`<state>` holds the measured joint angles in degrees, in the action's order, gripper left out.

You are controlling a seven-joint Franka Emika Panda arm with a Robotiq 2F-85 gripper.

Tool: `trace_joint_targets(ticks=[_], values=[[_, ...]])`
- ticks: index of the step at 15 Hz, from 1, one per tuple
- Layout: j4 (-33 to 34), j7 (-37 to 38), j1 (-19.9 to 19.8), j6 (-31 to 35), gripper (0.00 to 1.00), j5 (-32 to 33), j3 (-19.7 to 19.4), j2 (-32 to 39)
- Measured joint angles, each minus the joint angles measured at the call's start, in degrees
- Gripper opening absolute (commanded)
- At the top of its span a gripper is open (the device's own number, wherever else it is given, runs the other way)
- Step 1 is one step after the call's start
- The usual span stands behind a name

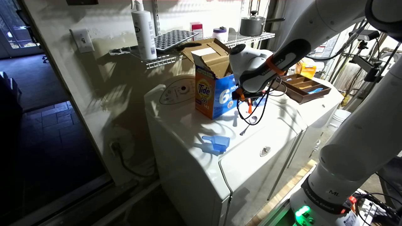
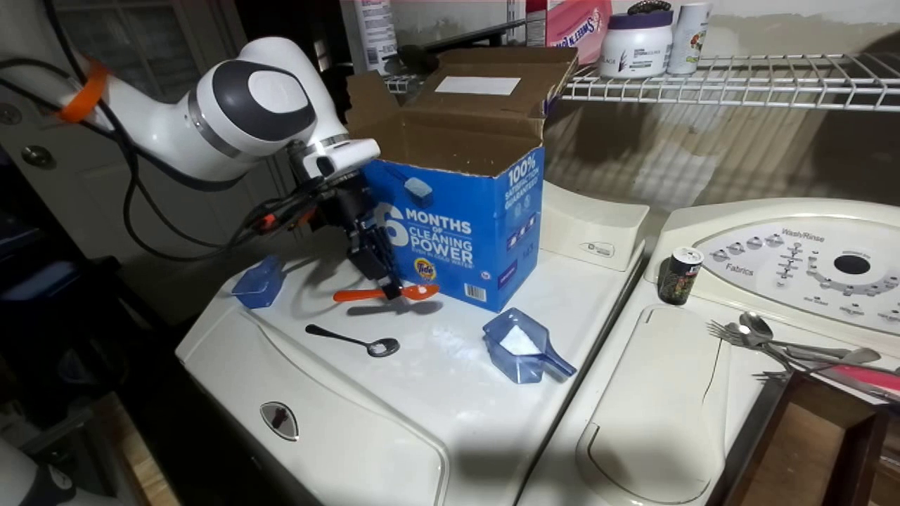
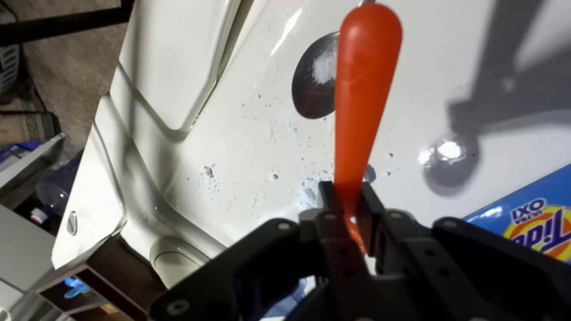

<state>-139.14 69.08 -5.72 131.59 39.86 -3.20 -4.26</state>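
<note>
In an exterior view: my gripper (image 2: 395,288) holds orange spoon (image 2: 357,294) above laundry machine (image 2: 450,400), beside Tide box (image 2: 450,239). In an exterior view: blue scoop (image 1: 221,142) atop machine. Wrist view: fingers (image 3: 328,196) clamped on orange spoon; metal spoon (image 3: 311,89) below.

In an exterior view, looked down on the dryer (image 1: 243,163) from its outer end. In an exterior view, faced the wire shelf (image 2: 738,84) from closer, by the washer (image 2: 654,414). In the wrist view, looked down close past the orange spoon (image 3: 366,98). Shared the Tide box (image 2: 457,211) throughout.
</note>
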Motion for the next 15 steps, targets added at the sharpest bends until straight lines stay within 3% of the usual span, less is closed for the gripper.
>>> trace_joint_targets(ticks=[13, 14, 15], values=[[-0.1, 8.0, 0.0, 7.0, 0.05, -6.4, -0.4, 7.5], [-0.1, 8.1, 0.0, 7.4, 0.11, -7.0, -0.4, 7.9], [0.0, 8.1, 0.0, 7.7, 0.40, -7.4, -0.5, 8.3]])
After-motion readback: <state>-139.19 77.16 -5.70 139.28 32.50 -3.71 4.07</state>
